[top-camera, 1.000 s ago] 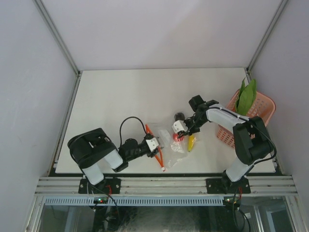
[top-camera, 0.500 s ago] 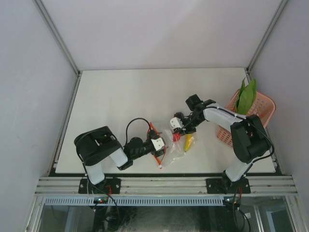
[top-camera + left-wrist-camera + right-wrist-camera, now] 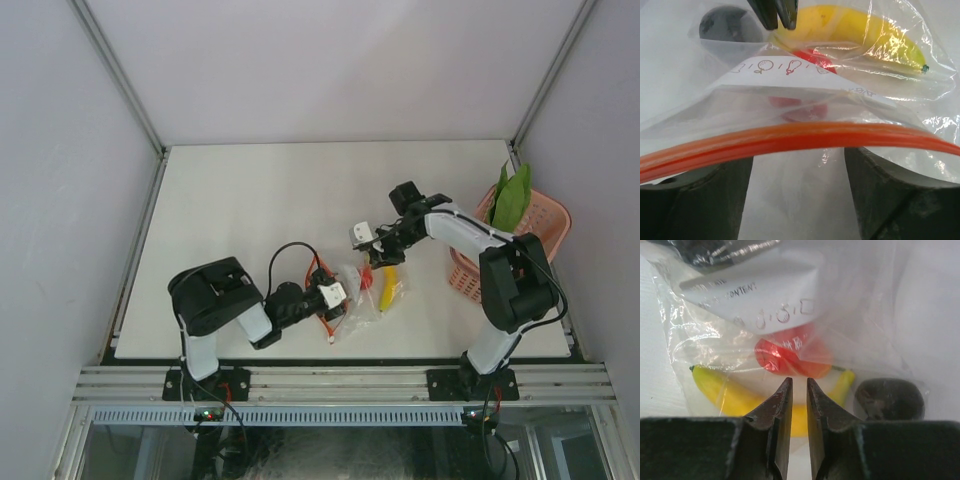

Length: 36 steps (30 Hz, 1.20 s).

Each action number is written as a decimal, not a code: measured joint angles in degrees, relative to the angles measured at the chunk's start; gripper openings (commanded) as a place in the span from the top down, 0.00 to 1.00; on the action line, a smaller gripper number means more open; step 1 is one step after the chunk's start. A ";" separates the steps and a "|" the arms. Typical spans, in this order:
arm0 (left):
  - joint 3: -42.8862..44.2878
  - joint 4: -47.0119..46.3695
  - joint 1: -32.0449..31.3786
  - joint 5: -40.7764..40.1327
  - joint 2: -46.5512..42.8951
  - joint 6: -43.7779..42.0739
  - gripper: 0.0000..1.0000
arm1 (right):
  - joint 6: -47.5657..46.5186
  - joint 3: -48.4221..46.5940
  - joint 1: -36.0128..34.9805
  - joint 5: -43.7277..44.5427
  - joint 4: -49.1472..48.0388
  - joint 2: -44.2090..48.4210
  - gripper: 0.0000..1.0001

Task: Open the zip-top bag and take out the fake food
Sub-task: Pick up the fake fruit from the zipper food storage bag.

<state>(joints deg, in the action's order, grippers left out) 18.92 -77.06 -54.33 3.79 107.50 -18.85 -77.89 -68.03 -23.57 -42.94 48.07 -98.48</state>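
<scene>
From above, the zip-top bag (image 3: 358,295) lies toward the near edge of the table, between the arms. The left gripper (image 3: 338,296) meets its left, zippered end and the right gripper (image 3: 378,252) is over its far side. The banana (image 3: 388,288) shows at the bag's right. The leafy vegetable (image 3: 512,198) stands in the pink basket (image 3: 545,215), well apart to the right.

In the left wrist view the jaws stand wide apart, and the orange zipper strip (image 3: 800,136) lies across them, open around the gripper. Nothing is clamped, so a pull from the other arm would likely drag the whole bag, with the seal already parted.

In the right wrist view the fingers (image 3: 782,405) are almost together with only a sliver between them. They are empty, hovering above the bag, near the dark ball (image 3: 888,399). That hold is on the bag's body, not its lip, so the slick film may slip free or stretch, and lifting here could tip the fruit against a sealed zipper
</scene>
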 measured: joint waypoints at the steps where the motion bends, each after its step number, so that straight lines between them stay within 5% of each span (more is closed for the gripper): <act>1: 0.13 0.00 0.00 -0.15 0.24 0.11 0.28 | 0.57 -0.02 0.26 -0.07 -0.04 0.09 0.83; 9: 0.33 0.00 -0.02 -0.70 0.61 0.26 0.31 | 3.85 -0.02 -2.56 4.44 -1.53 -0.90 0.84; 15: 1.90 0.00 -0.02 -0.85 1.16 0.26 0.19 | 5.79 -0.09 -4.50 5.84 -1.95 -2.82 0.85; 26: 4.28 -0.02 -0.02 -0.61 2.27 0.26 0.13 | 10.56 -5.70 -5.84 5.60 0.39 -7.04 0.86; 36: 6.14 -0.04 -0.02 -0.87 4.59 0.55 0.18 | 13.66 -9.40 -6.62 5.57 3.98 -9.97 0.87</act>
<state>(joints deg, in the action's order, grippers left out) 25.06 -77.10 -54.35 2.92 112.09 -18.31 -64.23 -77.43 -30.20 -37.36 52.05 -108.44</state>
